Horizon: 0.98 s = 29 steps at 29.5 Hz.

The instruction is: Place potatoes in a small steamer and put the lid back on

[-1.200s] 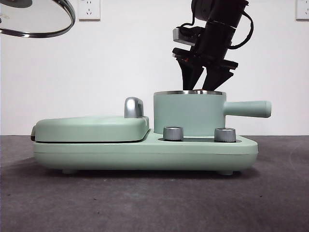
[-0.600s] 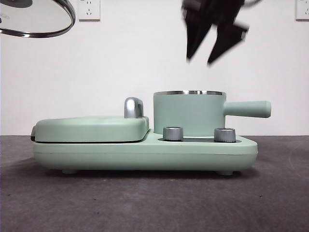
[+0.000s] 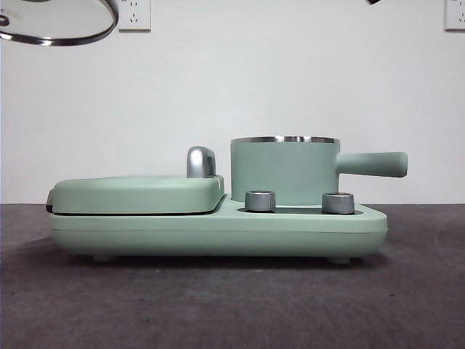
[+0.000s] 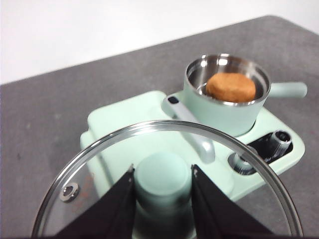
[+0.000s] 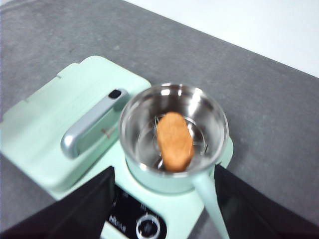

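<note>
1. My left gripper (image 4: 162, 186) is clenched on the green knob of the lid (image 4: 75, 191), holding it in the air above the table, off to one side of the steamer (image 4: 227, 97).
2. My right gripper (image 5: 164, 209) hangs high over the steamer with its jaws spread wide and nothing between them.
3. The potato (image 5: 174, 141) lies inside the steamer on its wire rack.
4. The steamer sits uncovered on the cooker base (image 3: 218, 229), beside the closed griddle (image 3: 138, 193).
</note>
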Available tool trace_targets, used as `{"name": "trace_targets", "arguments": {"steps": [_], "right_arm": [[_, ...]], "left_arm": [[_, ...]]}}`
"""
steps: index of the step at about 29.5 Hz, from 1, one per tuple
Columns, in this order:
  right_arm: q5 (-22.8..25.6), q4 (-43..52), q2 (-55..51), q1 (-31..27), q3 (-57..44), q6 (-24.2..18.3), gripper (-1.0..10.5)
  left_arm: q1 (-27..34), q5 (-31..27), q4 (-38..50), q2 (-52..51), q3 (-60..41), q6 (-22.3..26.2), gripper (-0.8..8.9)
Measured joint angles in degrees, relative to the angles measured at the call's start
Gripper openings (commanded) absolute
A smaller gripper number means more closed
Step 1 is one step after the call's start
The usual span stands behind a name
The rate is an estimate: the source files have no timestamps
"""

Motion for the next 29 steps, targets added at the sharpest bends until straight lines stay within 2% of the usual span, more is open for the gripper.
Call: {"name": "trace_targets", "arguments": {"steps": [6,11,15,24,29], "right_arm": [[0.83,-0.17,-7.89,0.00,-9.44,0.20,3.0],[1.53,-0.04,-14.93,0.00,-15.67,0.92,3.0],[2.34,0.15,-20.15,0.00,-20.37,1.11,3.0],[3.13,-1.62,-26.47,0.00,-25.64,2.10,3.0],[4.59,-1.97,-28.20,0.00,-26.10,1.92,3.0]], "left_arm": [[-1.01,2.91,4.04,1.90,0.00,-0.02,0.08],[-2.60,2.89,6.73,6.38,0.00,-0.28,0.09],[-4.07,2.86,12.24,11.65,0.00,-0.98,0.09],[-9.62,2.84,29.00,25.11,0.28,-1.31,0.09],[-12.33,2.82,32.37,33.42,4.09,-1.31,0.09]]}}
